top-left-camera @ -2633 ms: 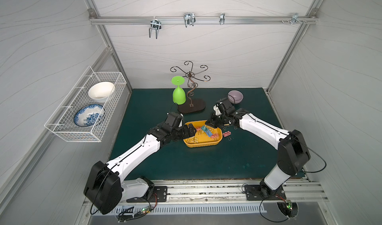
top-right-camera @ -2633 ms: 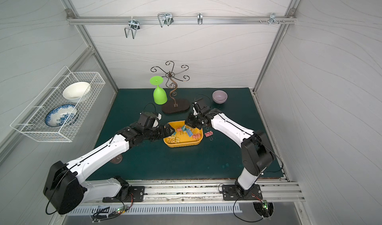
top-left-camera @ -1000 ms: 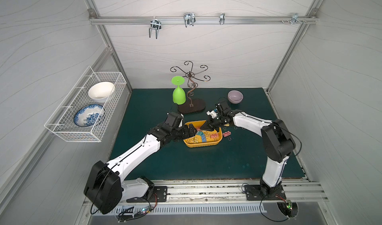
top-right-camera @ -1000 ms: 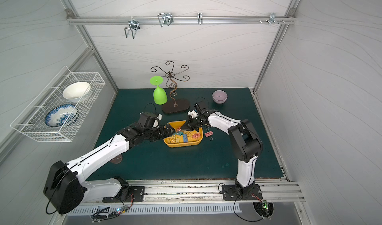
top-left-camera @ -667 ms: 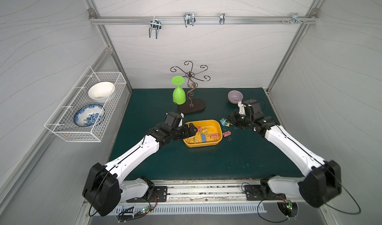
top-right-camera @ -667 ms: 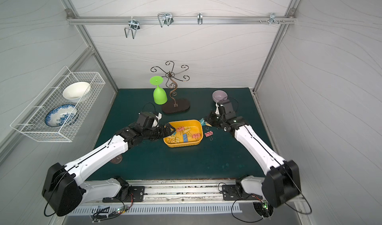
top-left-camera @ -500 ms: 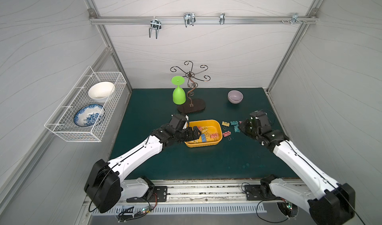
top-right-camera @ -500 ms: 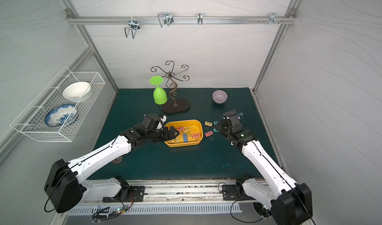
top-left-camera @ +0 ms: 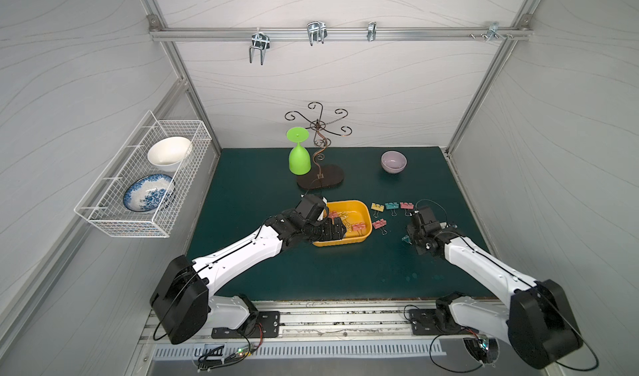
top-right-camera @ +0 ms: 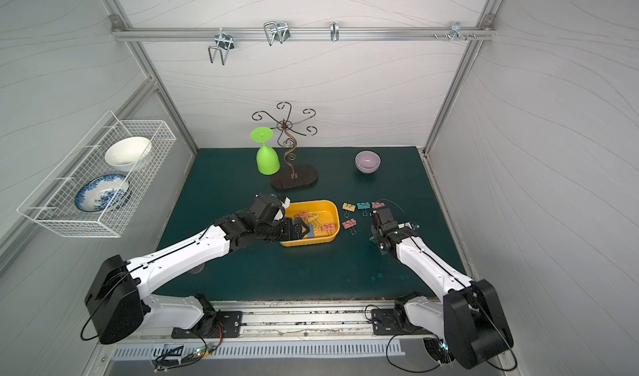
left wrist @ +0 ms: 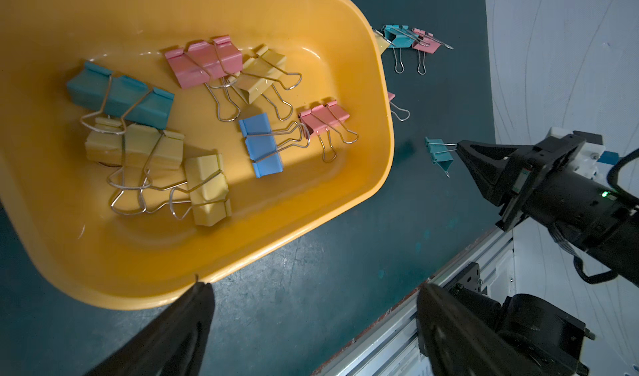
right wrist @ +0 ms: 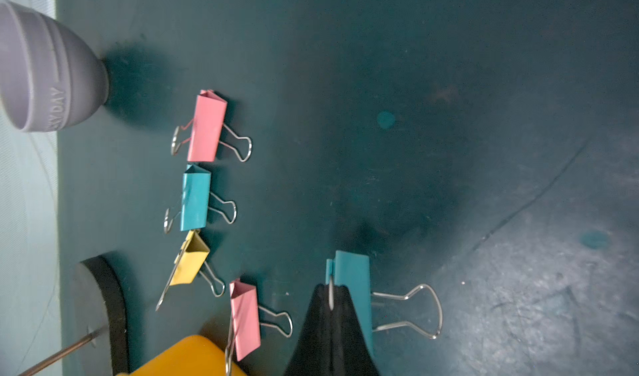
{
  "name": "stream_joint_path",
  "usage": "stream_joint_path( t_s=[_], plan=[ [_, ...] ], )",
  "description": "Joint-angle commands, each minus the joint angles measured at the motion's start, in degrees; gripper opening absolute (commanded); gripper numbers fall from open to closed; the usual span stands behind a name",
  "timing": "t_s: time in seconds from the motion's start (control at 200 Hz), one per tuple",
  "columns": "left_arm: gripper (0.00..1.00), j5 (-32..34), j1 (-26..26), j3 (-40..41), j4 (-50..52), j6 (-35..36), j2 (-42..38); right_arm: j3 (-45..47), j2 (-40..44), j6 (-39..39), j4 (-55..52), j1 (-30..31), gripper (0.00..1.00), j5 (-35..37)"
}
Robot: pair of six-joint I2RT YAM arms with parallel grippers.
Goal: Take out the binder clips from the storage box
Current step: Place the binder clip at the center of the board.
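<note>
A teal binder clip (right wrist: 352,270) is held by the closed right fingers (right wrist: 332,329), pinched only by one thin wire handle, over the dark green surface (right wrist: 449,80) beside the storage box (left wrist: 276,239). Whether its body rests on the surface cannot be told. With so slight a hold, the clip could be swung or slipped loose, and on release it could be dropped onto the pink clip (right wrist: 245,319) lying just beside the box.

The left fingers (left wrist: 179,329) are spread wide and empty above the box's near rim. If they are lowered there, the rim could be caught and the tub tipped or shoved.

Most of the binder clips (left wrist: 261,146) remain inside the box. Several handles are interlocked, so two could be lifted together and one shed partway.
</note>
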State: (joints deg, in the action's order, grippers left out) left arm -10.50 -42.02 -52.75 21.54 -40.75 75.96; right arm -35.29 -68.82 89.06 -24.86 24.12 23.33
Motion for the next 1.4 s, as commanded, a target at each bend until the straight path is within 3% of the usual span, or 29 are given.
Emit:
stream_joint_path(
  t_s=[0.0, 0.12, 0.305, 0.685, 0.92, 1.071, 1.396],
  plan=[
    [0.97, 1.3, -0.1, -2.5, -0.8, 0.8, 0.1, -4.8, -5.3, 8.7, -3.5, 3.5, 0.0, 8.5],
    [0.97, 1.4, -0.1, -2.4, -0.6, 0.8, 0.0, -10.1, -12.4, 13.1, -7.1, 6.6, 0.0, 16.1],
    [0.97, 2.1, -0.1, -2.4, 0.2, 1.3, -0.4, -16.6, -21.7, 18.5, -11.0, 8.7, 0.0, 20.7],
    [0.98, 2.8, -0.1, -2.5, 1.2, 1.9, -0.8, -23.0, -31.3, 20.4, -12.8, 9.7, 0.0, 20.6],
    [0.99, 2.8, -0.1, -3.0, 1.4, 1.9, -0.9, -24.1, -33.5, 19.7, -12.5, 10.3, 0.01, 19.7],
    [0.98, 2.7, -0.1, -2.8, 1.3, 1.6, -1.0, -23.2, -32.6, 18.4, -11.5, 11.4, 0.15, 19.3],
    [0.98, 2.4, -0.1, -2.7, 1.0, 0.8, -1.5, -22.4, -31.0, 17.7, -10.5, 11.9, 0.16, 19.3]
  ],
)
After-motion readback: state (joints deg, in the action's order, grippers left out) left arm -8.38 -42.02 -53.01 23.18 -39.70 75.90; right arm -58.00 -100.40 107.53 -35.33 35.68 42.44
